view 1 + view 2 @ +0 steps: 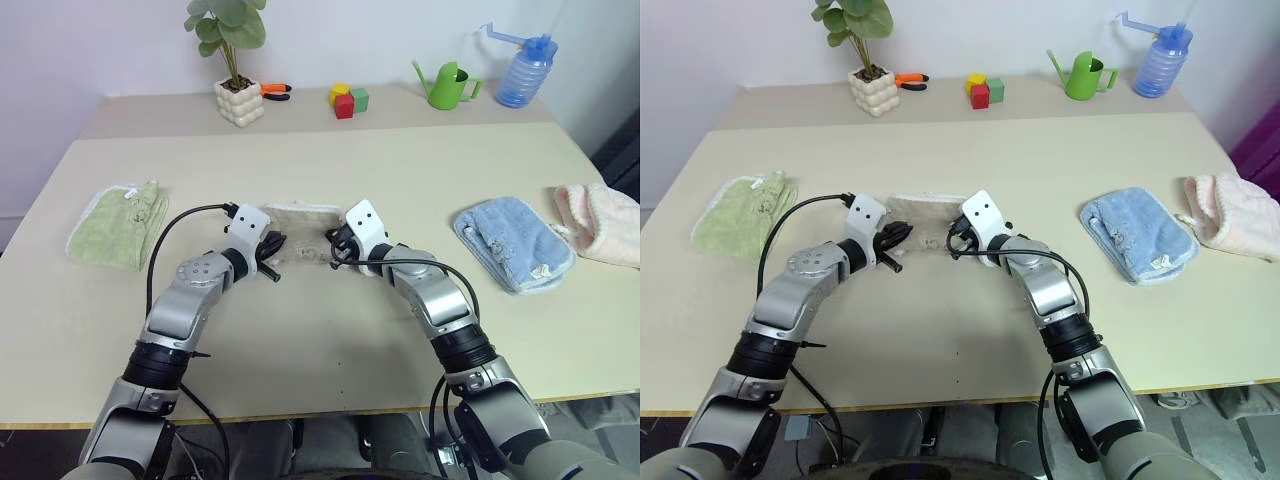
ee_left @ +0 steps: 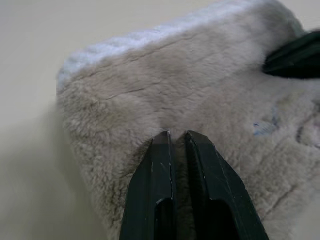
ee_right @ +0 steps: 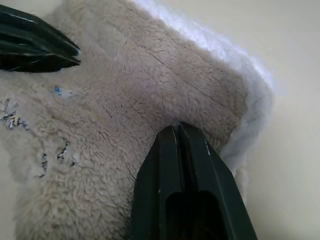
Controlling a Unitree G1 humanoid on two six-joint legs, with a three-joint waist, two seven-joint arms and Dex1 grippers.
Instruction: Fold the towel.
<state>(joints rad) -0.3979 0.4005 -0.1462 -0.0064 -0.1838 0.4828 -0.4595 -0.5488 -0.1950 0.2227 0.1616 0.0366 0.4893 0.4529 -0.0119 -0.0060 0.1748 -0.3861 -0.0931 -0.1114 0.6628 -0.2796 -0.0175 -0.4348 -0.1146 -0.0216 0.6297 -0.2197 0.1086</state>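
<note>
Two grippers, left [image 2: 177,137] and right [image 3: 177,127], fingers each clenched on the beige fluffy rectangular towel [image 1: 300,215] lying on the cream worktop [image 1: 320,330].

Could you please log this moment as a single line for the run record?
phase: grasp | left tool: shut on towel | right tool: shut on towel | towel: flat on table, not yet lifted
</note>
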